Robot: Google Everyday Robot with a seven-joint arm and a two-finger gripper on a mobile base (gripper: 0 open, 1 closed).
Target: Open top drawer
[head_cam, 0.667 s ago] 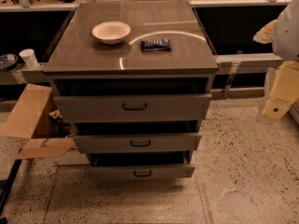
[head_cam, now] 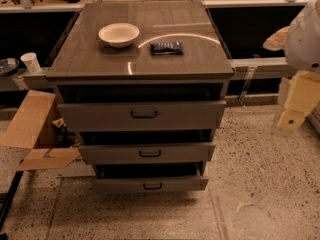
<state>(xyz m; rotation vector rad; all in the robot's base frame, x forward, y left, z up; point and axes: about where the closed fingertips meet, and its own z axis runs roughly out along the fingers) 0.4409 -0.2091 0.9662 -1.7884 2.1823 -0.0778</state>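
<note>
The top drawer (head_cam: 100, 117) is the widest grey front of three in a low cabinet, with a small dark loop handle (head_cam: 144, 114) at its centre. It stands slightly out, with a dark gap above it. My gripper (head_cam: 292, 115) hangs at the right edge of the view, a cream-coloured piece under a white arm shell (head_cam: 305, 34). It is well to the right of the cabinet, apart from the drawer and its handle, and holds nothing that I can see.
Two shorter drawers (head_cam: 110, 154) (head_cam: 115, 186) sit below. On the cabinet top (head_cam: 90, 64) are a white bowl (head_cam: 119, 34) and a dark packet (head_cam: 167, 47). An open cardboard box (head_cam: 30, 126) lies left on the floor. A paper cup (head_cam: 31, 62) stands on the left ledge.
</note>
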